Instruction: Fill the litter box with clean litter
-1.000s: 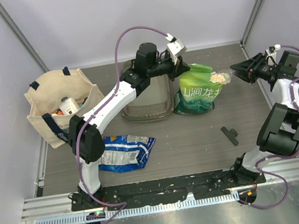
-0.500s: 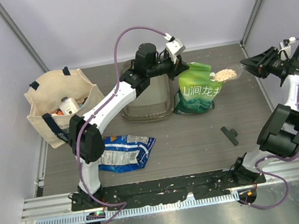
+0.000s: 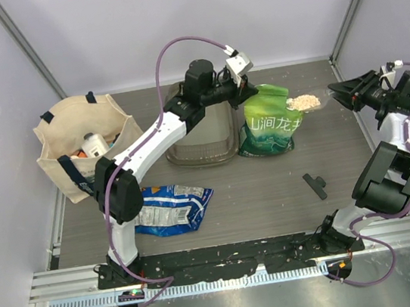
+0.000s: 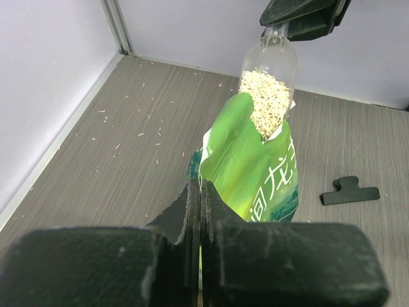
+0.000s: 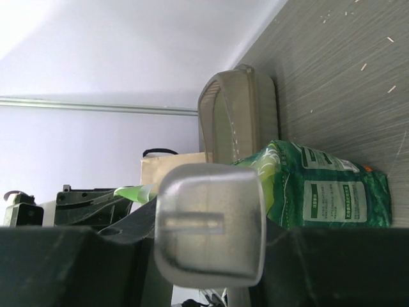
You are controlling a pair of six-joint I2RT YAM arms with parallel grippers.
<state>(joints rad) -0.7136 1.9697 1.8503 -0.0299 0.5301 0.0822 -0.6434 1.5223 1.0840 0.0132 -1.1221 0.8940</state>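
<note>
Tabletop of dark grey wood grain, seen from above, with two robot arms reaching over it. At far left stands a beige tote bag with items inside. A blue packet lies flat near the left arm's base. A black clip lies alone toward the right. Pale stray granules are scattered over the far part of the surface.

The litter box, a smoky translucent tray, sits at the back centre, between the tote bag and a green bag. The left arm crosses over it, hiding much of its inside, so what it contains cannot be told. The green bag stands upright just beside the box's right edge, between the box and the right arm.

The left gripper is closed tight on the green bag's top edge, its jaws pressed together with the green film pinched between them, as the left wrist view shows.

The right gripper clamps the handle of a clear scoop. The scoop points toward the bag and hangs over its open top. The clean litter, tan granules, fills the scoop's bowl; it is held in the air, to the right of the litter box and apart from it.
</note>
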